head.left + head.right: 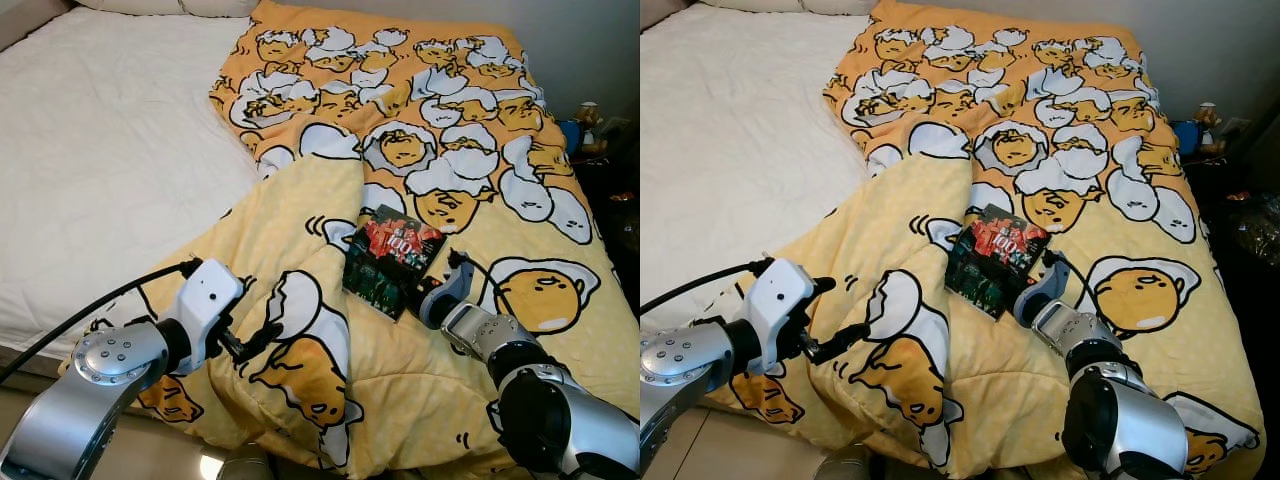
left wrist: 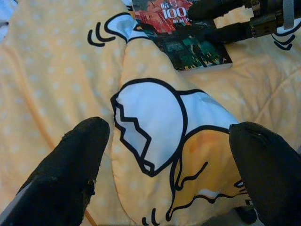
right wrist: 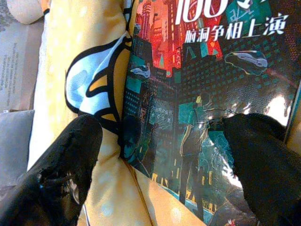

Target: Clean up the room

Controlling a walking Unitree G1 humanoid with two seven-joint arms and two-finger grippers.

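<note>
A glossy book (image 1: 388,258) with a red and teal city cover and white Chinese lettering lies flat on the yellow egg-cartoon blanket (image 1: 450,150). My right gripper (image 3: 160,129) is open at the book's near corner. One finger (image 3: 66,174) is over the blanket beside the book, and the other finger (image 3: 268,160) is over the cover. From the head, the right gripper (image 1: 425,293) sits at the book's lower right edge. My left gripper (image 1: 252,343) is open and holds nothing, hovering over a blanket fold (image 2: 160,127) to the left of the book.
The blanket covers the right half of a white mattress (image 1: 100,150), with pillows (image 1: 160,5) at the far end. Small cluttered items (image 1: 598,125) stand on dark furniture right of the bed. The bed's near edge runs under my arms.
</note>
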